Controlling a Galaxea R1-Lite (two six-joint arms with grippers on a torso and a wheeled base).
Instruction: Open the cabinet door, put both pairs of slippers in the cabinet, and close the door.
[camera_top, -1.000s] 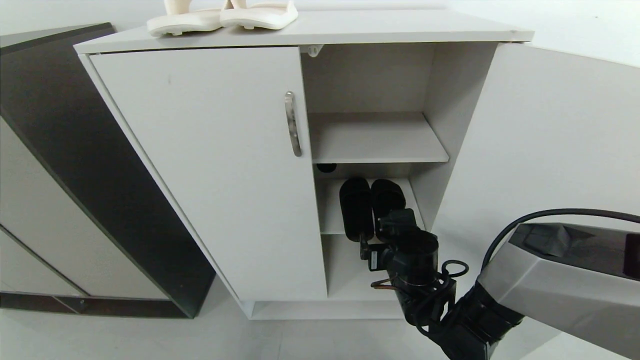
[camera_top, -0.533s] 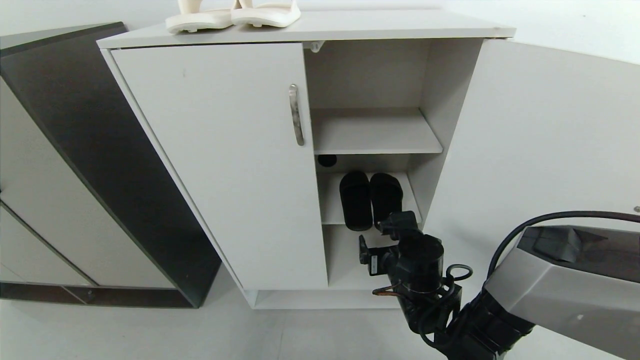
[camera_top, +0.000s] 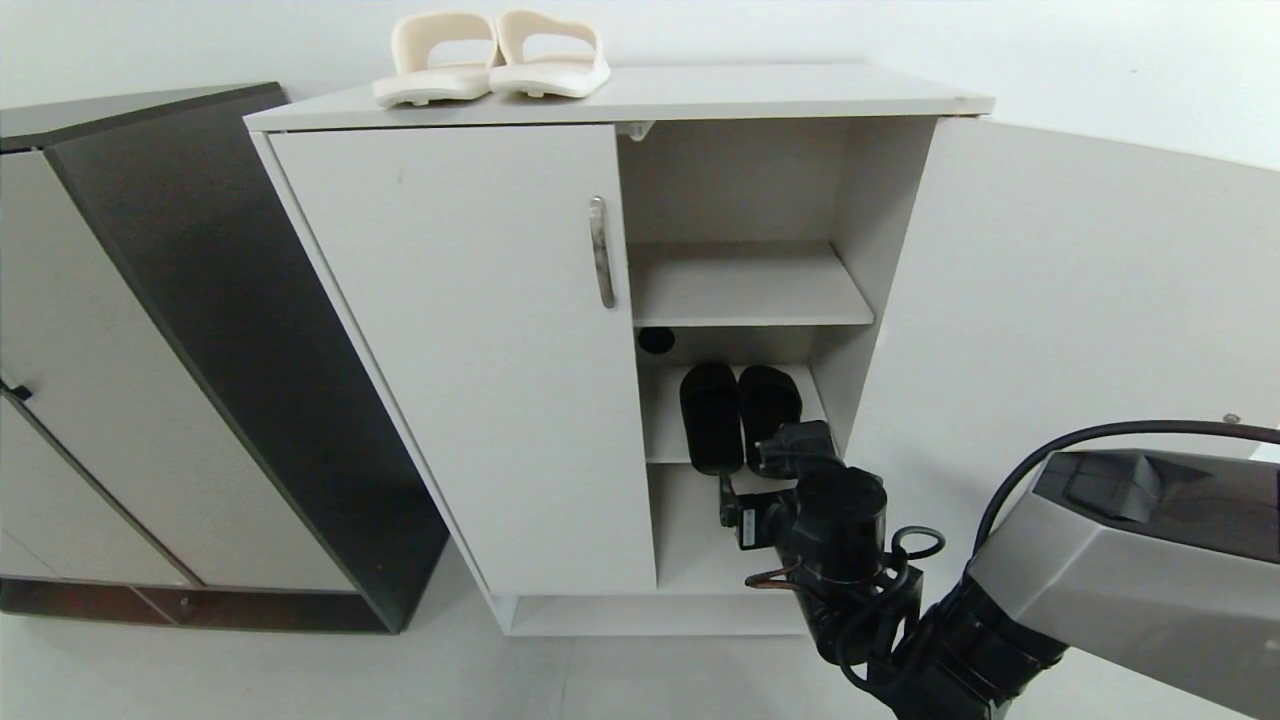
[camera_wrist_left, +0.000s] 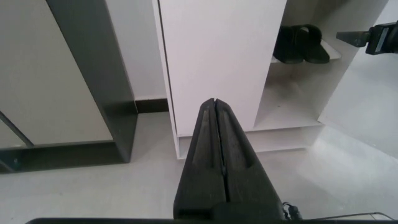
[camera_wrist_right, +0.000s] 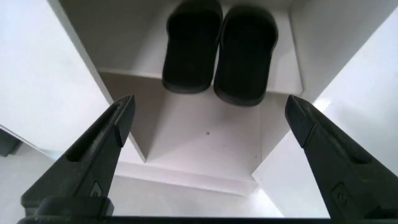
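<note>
Head view: the black slippers (camera_top: 740, 412) are seen on the middle shelf of the cabinet (camera_top: 450, 330), the cream slippers (camera_top: 492, 58) on its top, and the right jaws hang just before that shelf. The cream pair is judged next, and is best lifted clear of the open door (camera_top: 1050, 300).

Left wrist view: the left jaws are pressed together, empty.

Right wrist view: the right jaws are spread wide, empty. The black slippers' far ends are cut off.

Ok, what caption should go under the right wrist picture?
Right gripper, jaws open, facing the black slippers on the cabinet shelf.
</note>
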